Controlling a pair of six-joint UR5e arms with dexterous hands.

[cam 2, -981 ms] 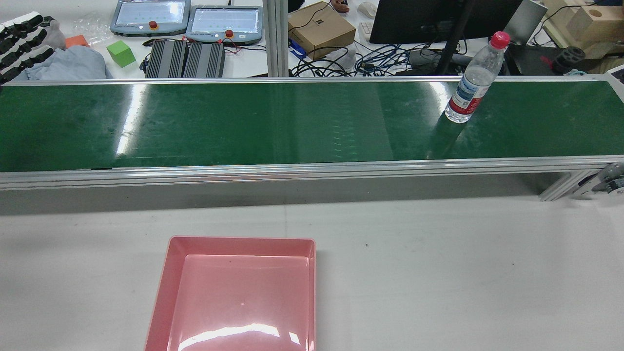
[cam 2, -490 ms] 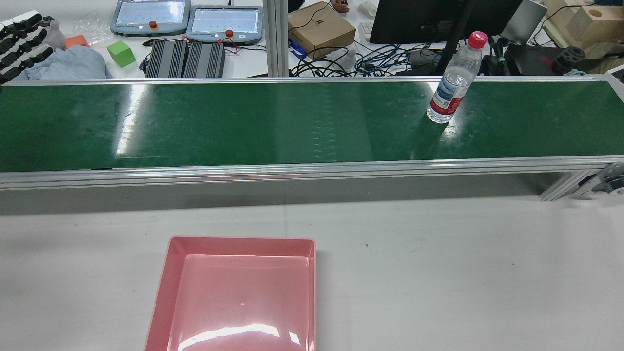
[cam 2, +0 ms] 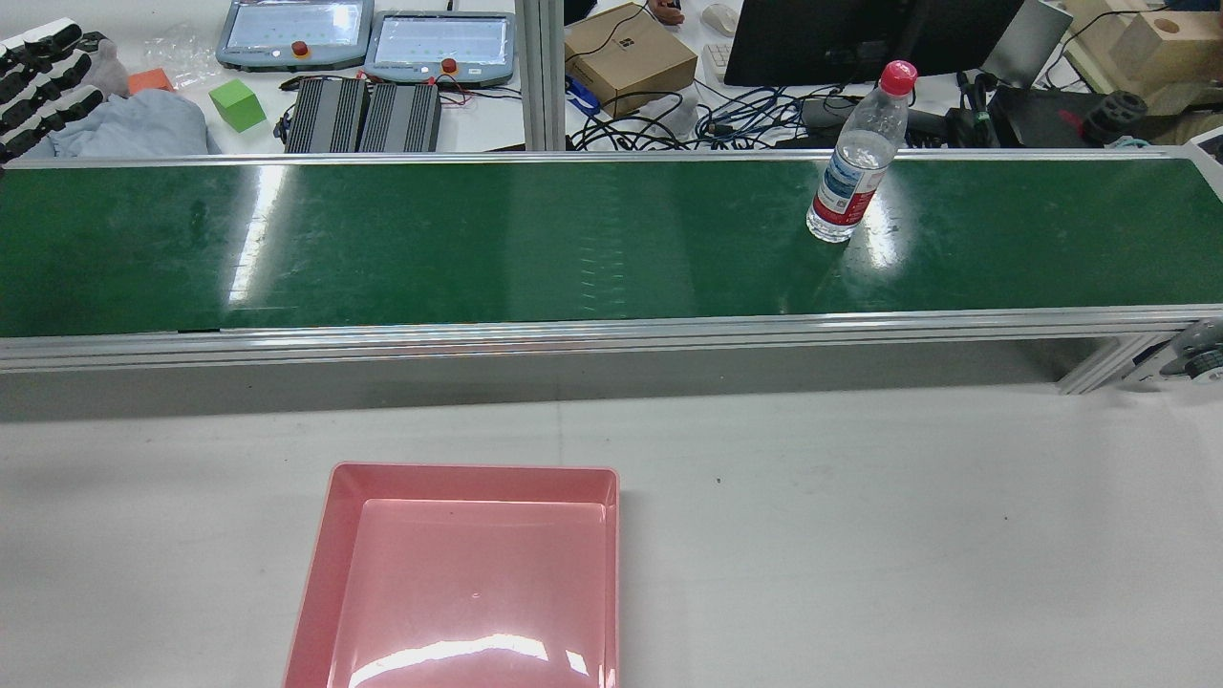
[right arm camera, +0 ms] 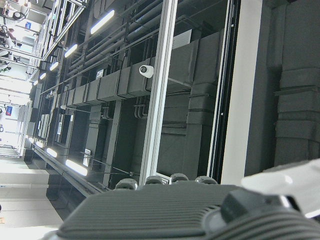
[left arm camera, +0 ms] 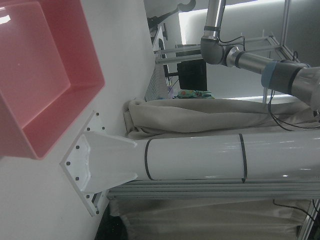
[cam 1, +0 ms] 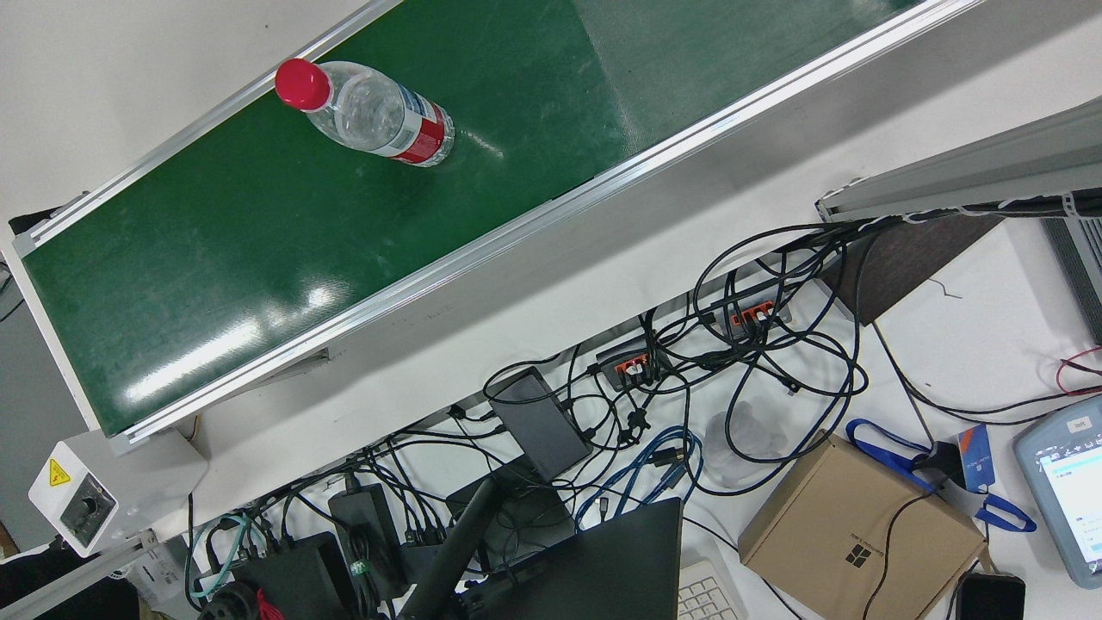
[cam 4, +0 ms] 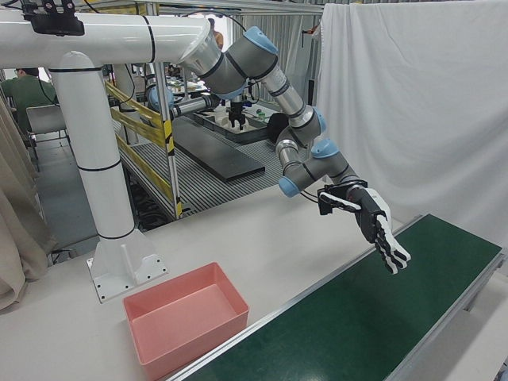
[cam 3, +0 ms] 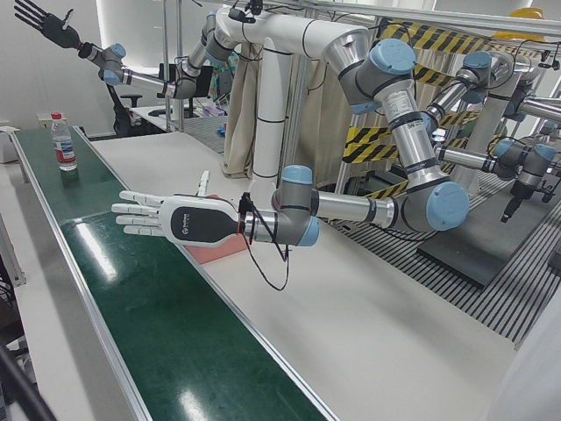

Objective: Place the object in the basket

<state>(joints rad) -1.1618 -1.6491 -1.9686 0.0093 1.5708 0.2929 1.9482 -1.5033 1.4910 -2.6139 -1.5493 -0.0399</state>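
While my clear plastic water bottle with a red cap (cam 2: 853, 162) stands upper right on the green belt (cam 2: 478, 248), my left hand (cam 3: 171, 215) hovers flat, fingers spread, holding nothing; right hand (cam 3: 39, 19) likewise splayed empty

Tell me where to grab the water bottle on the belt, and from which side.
Grip the water bottle around the straight body at the label, below the tapering neck and red cap. It stands upright on the green belt, so come in level from the robot's side, fingers wrapping the cylinder. The open left hand already waits over the belt.

White curtain (cam 4: 413, 103) behind; beige drapes (left arm camera: 210, 117); ceiling strip lights (right arm camera: 102, 21)
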